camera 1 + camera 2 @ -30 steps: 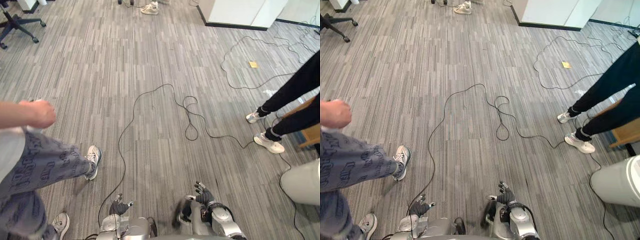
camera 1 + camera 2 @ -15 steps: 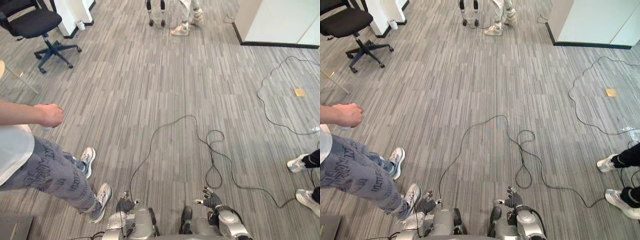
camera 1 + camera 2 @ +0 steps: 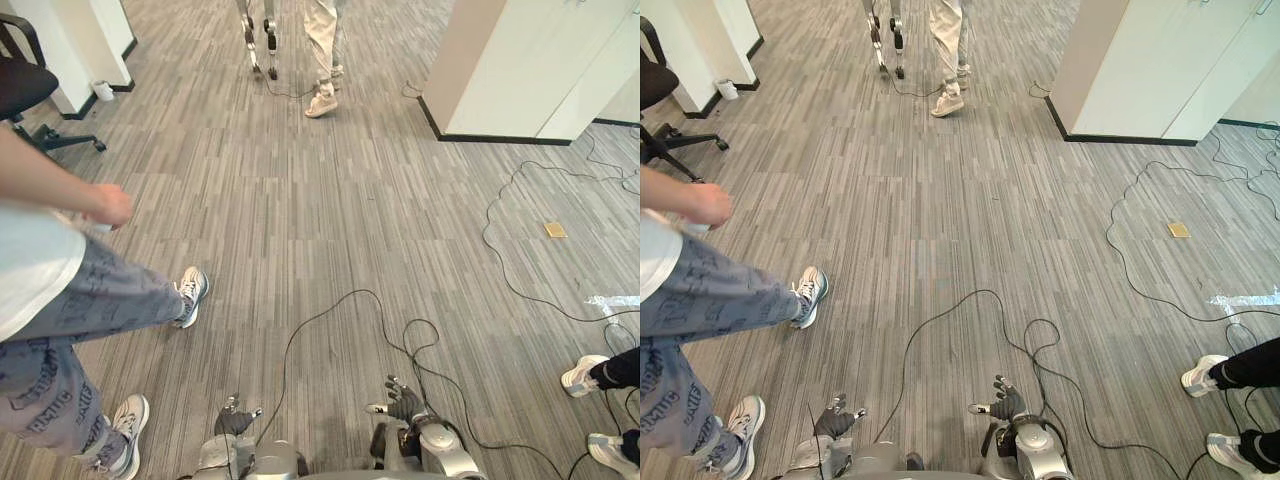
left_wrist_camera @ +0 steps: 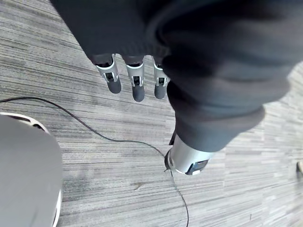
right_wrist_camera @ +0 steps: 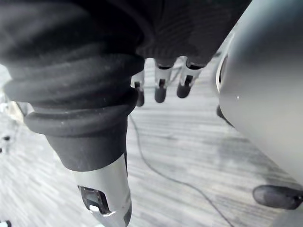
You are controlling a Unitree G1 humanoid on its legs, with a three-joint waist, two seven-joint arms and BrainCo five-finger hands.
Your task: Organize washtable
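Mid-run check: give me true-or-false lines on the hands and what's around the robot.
The left hand is open and holds nothing. True.
The right hand is curled into a fist. False: its fingers are straight, holding nothing.
A person in patterned trousers stands on the robot's left. True.
The black office chair stands far right. False: it is far left; the white cabinet is far right.
A small yellow thing lies on the carpet to the right. True.

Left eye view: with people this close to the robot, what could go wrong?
The person close on the robot's left could be bumped if it turns; its open left hand hangs on that side.
Another person's white shoes, on the side of its open right hand, might get stepped on.
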